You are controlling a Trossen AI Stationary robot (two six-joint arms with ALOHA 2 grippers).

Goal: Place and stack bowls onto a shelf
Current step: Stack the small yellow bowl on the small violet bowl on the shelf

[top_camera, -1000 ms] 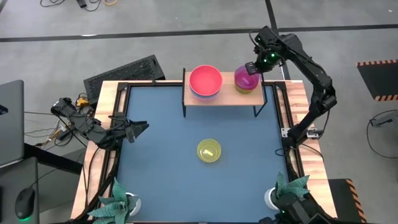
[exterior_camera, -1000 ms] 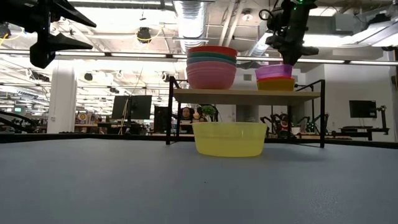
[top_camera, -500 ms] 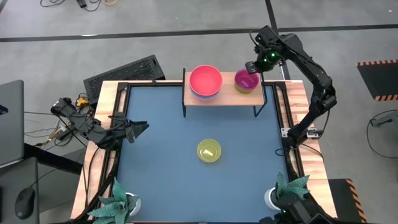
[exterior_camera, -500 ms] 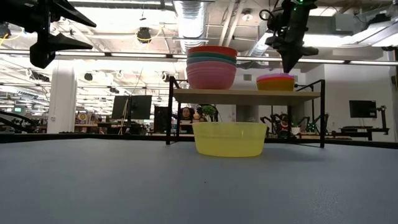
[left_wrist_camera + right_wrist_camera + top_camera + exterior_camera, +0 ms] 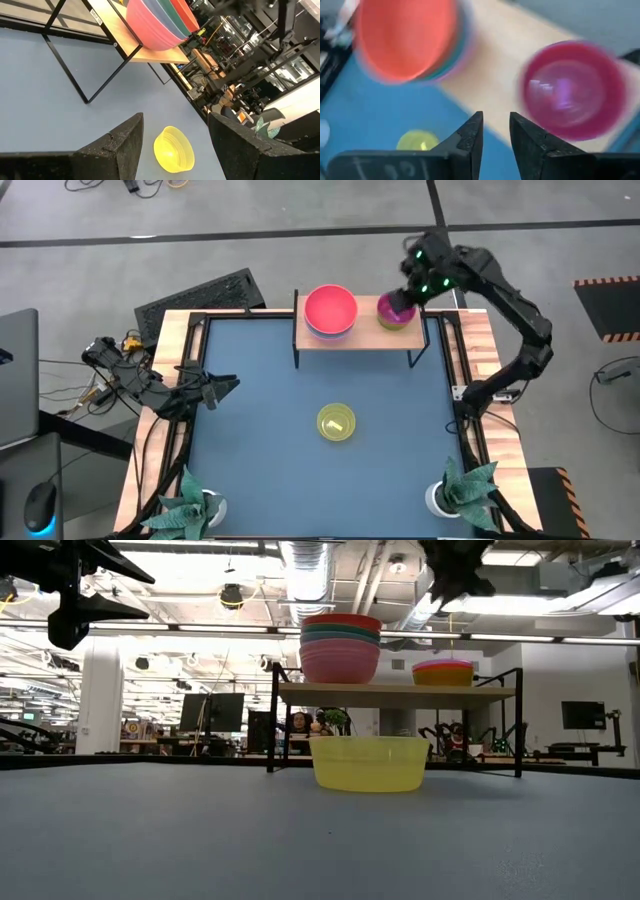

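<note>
From above, you see the shelf (image 5: 357, 333) at the far edge of the blue table (image 5: 270, 450), with a stack of big bowls (image 5: 330, 310) on it, a magenta bowl (image 5: 394, 310) nested on a small stack beside them, the right gripper (image 5: 408, 292) above that bowl, one yellow bowl (image 5: 336, 422) alone on the table, and the left gripper (image 5: 222, 388) waiting over the table's left side. From the low view, you see the right gripper (image 5: 452, 580) up in the air, clear of the small stack (image 5: 443, 672). In the wrist views, your right fingers (image 5: 470, 137) stand a little apart with nothing between them, and your left fingers (image 5: 120, 145) are wide apart and empty too.
</note>
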